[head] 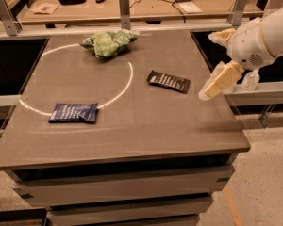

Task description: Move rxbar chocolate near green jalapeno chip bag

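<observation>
The rxbar chocolate (168, 81), a small flat dark brown wrapper with white lettering, lies on the grey table right of centre. The green jalapeno chip bag (108, 43), light green and wrinkly, lies at the table's far side, left of centre. My gripper (216, 84) hangs from the white arm above the table's right edge, to the right of the rxbar and apart from it. It holds nothing that I can see.
A dark blue flat wrapper (73, 112) lies at the front left of the table (132, 131). A white arc is marked on the tabletop. Behind the table, metal posts (124, 6) and a workbench with cables stand. A drop lies beyond the right edge.
</observation>
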